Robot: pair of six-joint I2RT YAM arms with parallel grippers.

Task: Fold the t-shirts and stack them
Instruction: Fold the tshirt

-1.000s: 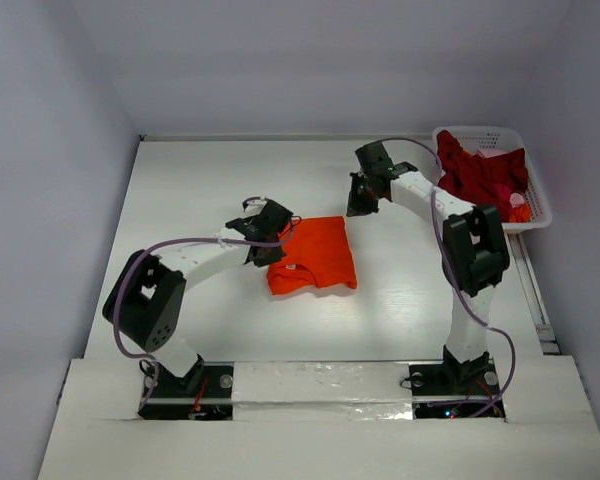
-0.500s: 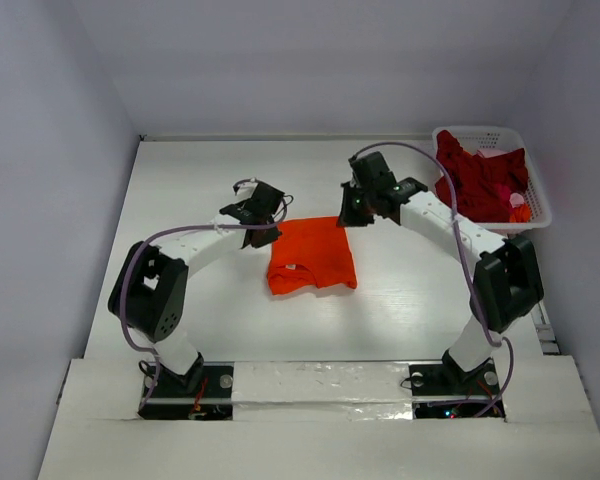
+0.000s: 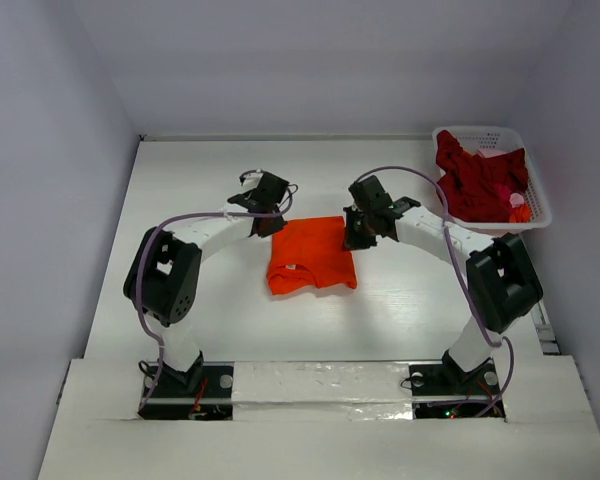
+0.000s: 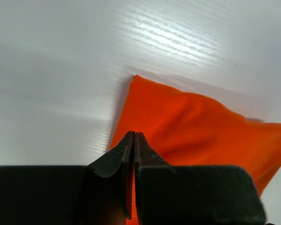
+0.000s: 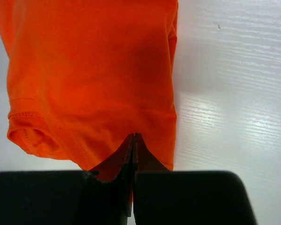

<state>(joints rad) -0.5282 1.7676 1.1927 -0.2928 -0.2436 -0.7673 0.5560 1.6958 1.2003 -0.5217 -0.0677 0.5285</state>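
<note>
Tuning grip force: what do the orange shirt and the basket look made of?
Orange shirt: soft matte knit cloth, probably cotton; stitched hem, gentle folds. Basket: white, likely moulded plastic; stiff open lattice walls.

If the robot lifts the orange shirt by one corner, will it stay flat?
Probably not. The orange shirt is thin cloth with soft wrinkles and rounded folded edges, so it would likely droop and unfold. It looks light, and it should slide across the smooth table rather than roll.
</note>
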